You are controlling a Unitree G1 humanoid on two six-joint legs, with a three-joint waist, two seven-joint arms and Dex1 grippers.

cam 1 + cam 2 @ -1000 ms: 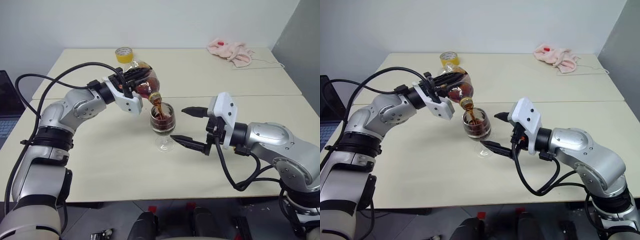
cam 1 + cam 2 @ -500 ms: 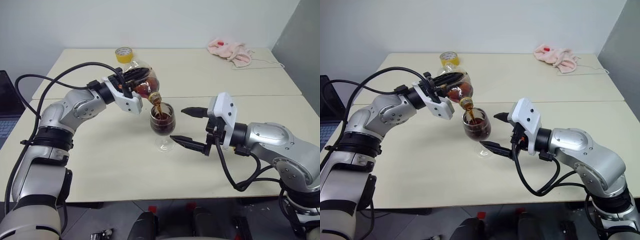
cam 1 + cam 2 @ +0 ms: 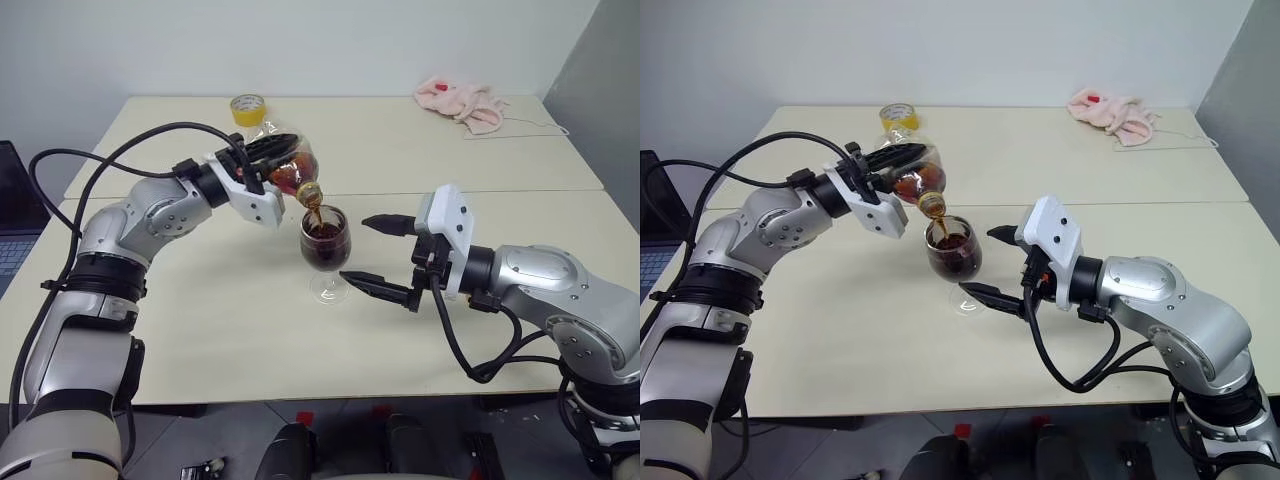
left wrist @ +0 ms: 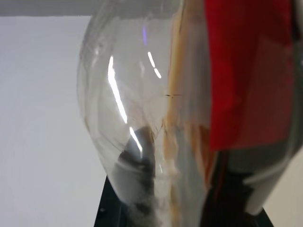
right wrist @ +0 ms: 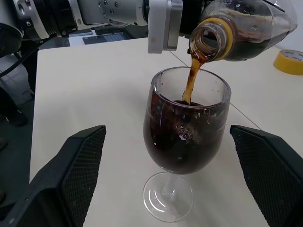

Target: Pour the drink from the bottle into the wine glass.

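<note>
My left hand (image 3: 262,168) is clamped on the bottle (image 3: 283,165), which I hold tilted above the surface (image 3: 220,330), mouth downward over the wine glass (image 3: 326,252). A thin stream of the drink (image 5: 191,82) runs from the bottle's mouth into the bowl; the dark liquid fills most of the bowl. The glass stands upright on its foot near the middle of the surface. My right hand (image 3: 384,257) is spread wide, one finger on either side of the glass at bowl height, neither touching it. A yellow tape roll (image 3: 247,108) lies at the far side behind the bottle, and a pink cloth (image 3: 462,103) lies at the far right.
</note>
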